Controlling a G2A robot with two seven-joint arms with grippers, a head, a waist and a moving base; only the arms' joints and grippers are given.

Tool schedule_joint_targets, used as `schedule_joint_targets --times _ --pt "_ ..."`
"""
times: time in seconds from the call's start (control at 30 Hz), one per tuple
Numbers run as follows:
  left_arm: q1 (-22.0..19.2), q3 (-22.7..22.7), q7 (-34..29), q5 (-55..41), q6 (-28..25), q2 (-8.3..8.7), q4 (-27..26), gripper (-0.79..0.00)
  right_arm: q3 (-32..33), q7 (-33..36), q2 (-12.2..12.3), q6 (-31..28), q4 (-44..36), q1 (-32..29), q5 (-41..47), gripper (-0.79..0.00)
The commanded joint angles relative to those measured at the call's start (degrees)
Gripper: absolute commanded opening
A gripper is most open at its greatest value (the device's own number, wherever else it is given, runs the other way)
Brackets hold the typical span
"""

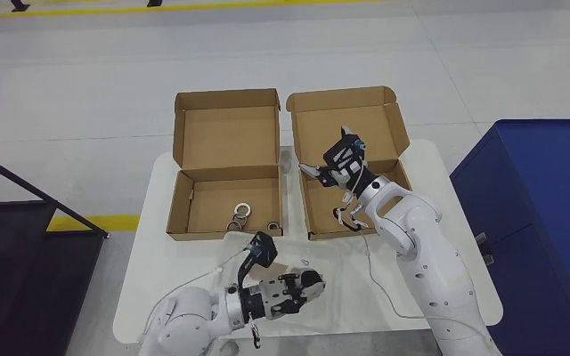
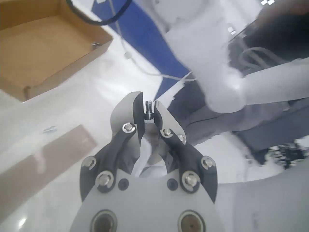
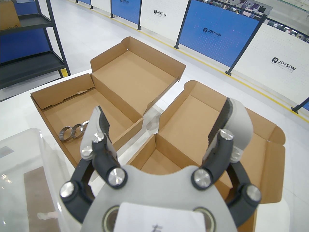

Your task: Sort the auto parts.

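Grips a small silver threaded bolt (image 2: 148, 113) in the left hand (image 2: 149, 106), fingers clamped on its head, thread poking out past the tips. Holds that hand above the white worktop (image 1: 156, 267), in front of the open brown cardboard ring box (image 1: 183, 205), off its near right corner and apart from its wall.

Holds the right hand (image 3: 164, 105) with fingers spread wide and nothing between them, to the right of the ring box, above a second open brown cardboard box (image 1: 307, 218) and near the wall that faces the ring box. Has that second box just beside the ring box on its right, both lids folded back on the far side.

Has several silver metal rings (image 3: 72, 131) bunched on the ring box's floor, toward its near right corner, some touching.

Has a clear plastic tray with a brown label (image 2: 48, 153) flat on the worktop in front of the ring box, just beside the left hand, with one more small silver screw (image 2: 50, 129) lying on it, apart from the fingers.

Has a blue cabinet (image 1: 525, 205) well to the right of the ring box, beyond the second box, off the worktop.
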Motion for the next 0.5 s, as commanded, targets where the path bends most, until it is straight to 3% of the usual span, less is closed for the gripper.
schedule_joint_targets --times 0.0,0.23,0.47 --pt "-1.6 0.8 -5.6 -32.2 1.3 0.29 1.8 -0.785 0.0 0.0 0.0 0.0 0.0 0.0 0.0 0.0" --pt "-5.7 2.2 -15.6 -56.0 12.2 0.85 5.0 -0.785 0.0 0.0 0.0 0.0 0.0 0.0 0.0 0.0" --pt "-9.8 6.2 -20.4 -68.6 26.8 0.77 6.1 -0.785 0.0 0.0 0.0 0.0 0.0 0.0 0.0 0.0"
